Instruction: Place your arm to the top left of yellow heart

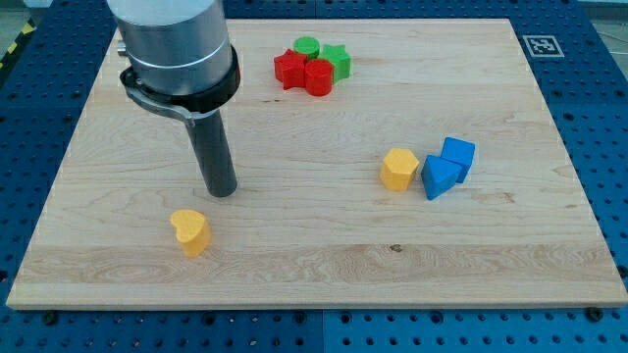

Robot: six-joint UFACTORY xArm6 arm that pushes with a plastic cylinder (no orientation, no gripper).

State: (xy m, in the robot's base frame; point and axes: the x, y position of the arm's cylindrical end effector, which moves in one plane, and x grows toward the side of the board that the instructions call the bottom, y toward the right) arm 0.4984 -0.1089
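Just below my tip [221, 190] and slightly toward the view's left lies the yellow heart [190, 231], near but apart; the tip is a bare rod holding nothing. Up and to its right cluster two red blocks, a star [289, 69] and a cylinder [319, 76], with two green ones, a cylinder [307, 46] and a star [338, 60]. Farther right sit one yellow hexagon [398, 169] and two blue blocks, a triangle [440, 177] and a cube [458, 155]. Bare wooden board [314, 260] stretches along the bottom edge and the left side.
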